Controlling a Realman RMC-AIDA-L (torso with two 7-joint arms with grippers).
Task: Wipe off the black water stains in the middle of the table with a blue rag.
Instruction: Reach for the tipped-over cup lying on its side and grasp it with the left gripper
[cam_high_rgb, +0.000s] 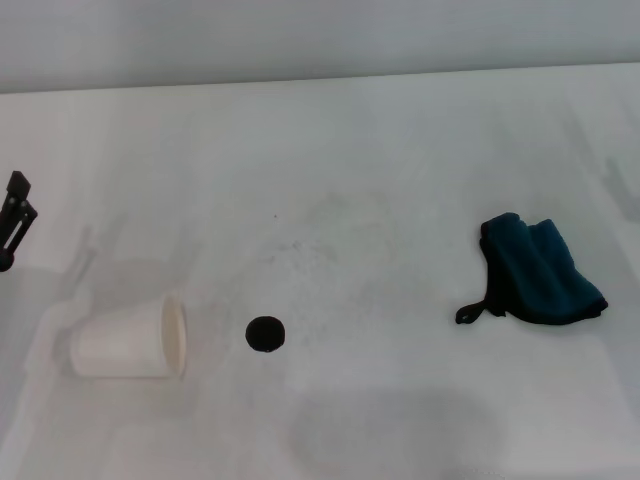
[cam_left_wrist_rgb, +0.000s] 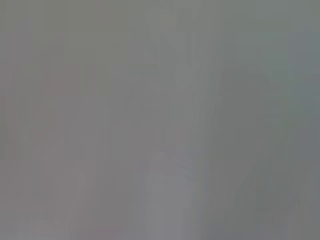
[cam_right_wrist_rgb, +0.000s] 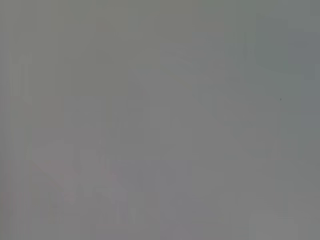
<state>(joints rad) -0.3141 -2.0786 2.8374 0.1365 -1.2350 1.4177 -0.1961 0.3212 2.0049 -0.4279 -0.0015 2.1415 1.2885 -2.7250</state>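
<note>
With my left jaws idle at nine o'clock, their width unclear, and my right jaws unseen, dragging the rag across the worktop could smear the stain or knock the tipped cup.

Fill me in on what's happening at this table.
Nothing is being handled yet. The blue rag lies crumpled on the table, to the robot's right. The black water stain sits unwiped near the middle, beside a tipped-over paper cup. Only the left gripper shows, at the left edge, away from everything.
</note>
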